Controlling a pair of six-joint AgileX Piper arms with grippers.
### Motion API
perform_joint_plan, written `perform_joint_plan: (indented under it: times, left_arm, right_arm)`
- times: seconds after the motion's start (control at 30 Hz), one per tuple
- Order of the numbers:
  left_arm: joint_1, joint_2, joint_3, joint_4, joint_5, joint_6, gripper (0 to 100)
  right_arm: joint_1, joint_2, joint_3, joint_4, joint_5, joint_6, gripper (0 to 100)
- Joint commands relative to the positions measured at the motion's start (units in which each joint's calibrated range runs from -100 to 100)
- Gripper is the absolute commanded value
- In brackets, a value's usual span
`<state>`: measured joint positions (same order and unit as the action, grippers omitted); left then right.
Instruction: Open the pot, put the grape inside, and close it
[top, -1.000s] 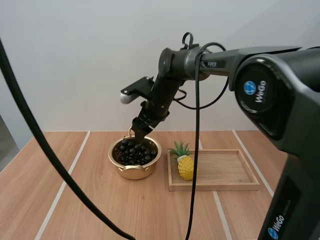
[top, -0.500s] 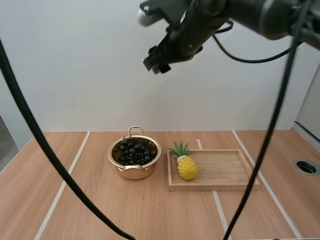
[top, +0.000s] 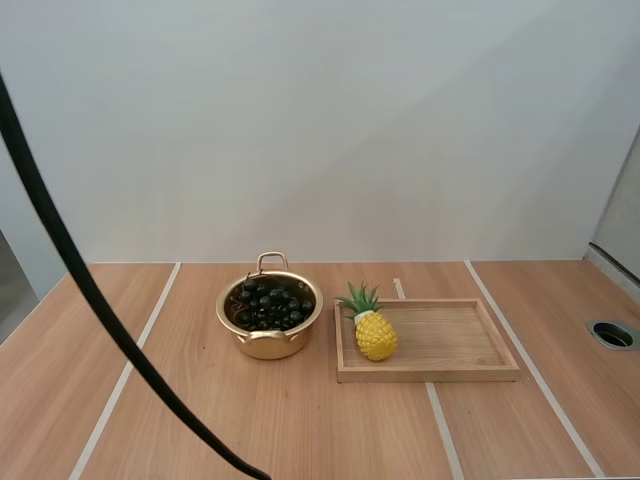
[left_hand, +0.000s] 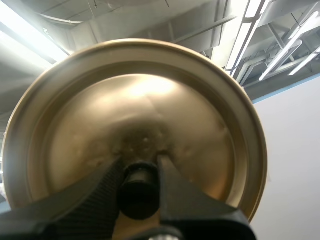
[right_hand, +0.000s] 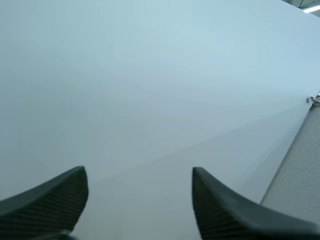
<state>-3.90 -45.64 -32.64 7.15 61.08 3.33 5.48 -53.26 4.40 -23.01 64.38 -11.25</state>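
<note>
A gold pot (top: 270, 335) stands uncovered on the table, left of the wooden tray, and a bunch of dark grapes (top: 268, 305) lies inside it. In the left wrist view my left gripper (left_hand: 139, 192) is shut on the black knob (left_hand: 139, 194) of the gold lid (left_hand: 135, 125), which is held up in the air, away from the pot. My right gripper (right_hand: 139, 200) stands open in its wrist view, nothing between its fingers, facing a plain white wall.
A wooden tray (top: 450, 345) lies right of the pot with a toy pineapple (top: 372, 328) at its left end. A round hole (top: 612, 333) sits in the table at the far right. Bare wood lies in front of the pot and tray.
My right arm lifted from above the pot, rose high, and has left the high view. The grapes stay in the pot.
</note>
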Motion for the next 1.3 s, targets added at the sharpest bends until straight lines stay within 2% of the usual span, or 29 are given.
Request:
perform_joint_plan:
  times: [0.0, 0.03, 0.17, 0.37, 0.57, 0.8, 0.93, 1.27]
  left_arm:
    - [0.05, -0.2, -0.3, 0.4, -1.4, -1.8, 0]
    - [0.05, 0.0, -0.3, 0.4, -1.2, -1.8, 0]
    - [0.05, 1.0, -0.2, -0.6, 4.1, -1.8, 0]
    - [0.05, 7.6, -0.1, -3.3, 25.0, -1.7, 0]
    - [0.05, 14.8, -0.1, -7.1, 38.9, 2.9, 0]
    - [0.05, 21.7, 3.5, -12.1, 38.9, 8.5, 0]
    - [0.05, 23.0, 11.7, -14.0, 38.9, 11.4, 0]
    - [0.05, 23.1, 34.1, -14.2, 38.9, 18.2, 0]
  right_arm:
    - [-0.3, -0.5, -0.3, -0.3, -0.4, 0.9, 26]
    - [-0.3, -0.5, -0.3, -0.3, -0.4, 0.9, 0]
    - [-0.3, -1.1, -0.3, -0.1, -1.7, 1.2, 0]
    - [-0.3, -3.3, -0.4, -0.2, -3.3, 1.2, 0]
    - [-0.3, -6.7, -0.4, -1.1, -5.6, 1.2, 0]
    - [-0.3, -10.5, -0.4, -1.4, -6.3, 1.2, 0]
    - [-0.3, -12.0, -0.4, -3.0, -6.3, 1.2, 0]
    - [-0.3, -12.4, -0.4, -3.7, -5.0, 1.2, 0]
